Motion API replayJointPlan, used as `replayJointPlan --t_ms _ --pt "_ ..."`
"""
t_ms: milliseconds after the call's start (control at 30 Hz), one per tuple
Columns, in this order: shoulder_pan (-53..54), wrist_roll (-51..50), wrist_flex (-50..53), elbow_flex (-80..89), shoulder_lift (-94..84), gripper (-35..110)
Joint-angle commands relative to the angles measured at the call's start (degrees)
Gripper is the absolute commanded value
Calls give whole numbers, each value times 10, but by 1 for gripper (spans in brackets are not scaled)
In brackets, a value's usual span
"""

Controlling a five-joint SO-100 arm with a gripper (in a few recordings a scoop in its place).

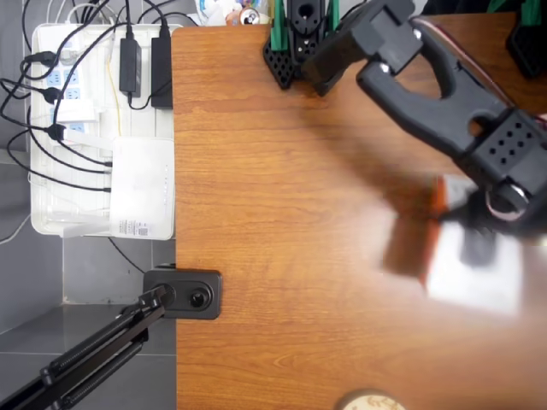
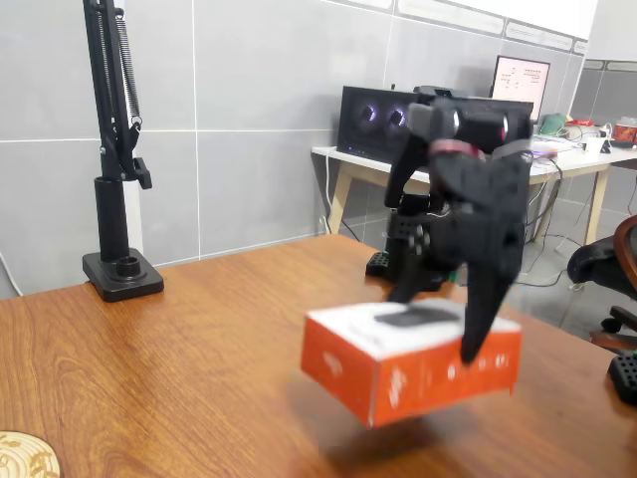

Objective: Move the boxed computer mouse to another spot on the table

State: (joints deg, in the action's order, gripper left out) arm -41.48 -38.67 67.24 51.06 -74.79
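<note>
boxed computer mouse: hanging tilted just above the table, near its right edge in the overhead view, blurred
gripper: fingers closing on the box from above, gripping its long sides
camera mount: sitting clamped at the table's left edge

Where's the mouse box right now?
In the fixed view, the mouse box hangs tilted just above the table, right of centre, held by the gripper.
</note>
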Motion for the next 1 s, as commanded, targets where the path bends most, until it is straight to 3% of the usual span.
replayJointPlan --t_ms 0,133,267,400,667,967 --pt "73 103 28 -239 7 0" --pt "214 298 -79 -55 -167 0" --pt "367 308 -121 276 -390 0" --pt "478 309 -95 465 -495 1" --pt "502 314 -111 701 -532 1" --pt "511 302 -161 702 -359 1"
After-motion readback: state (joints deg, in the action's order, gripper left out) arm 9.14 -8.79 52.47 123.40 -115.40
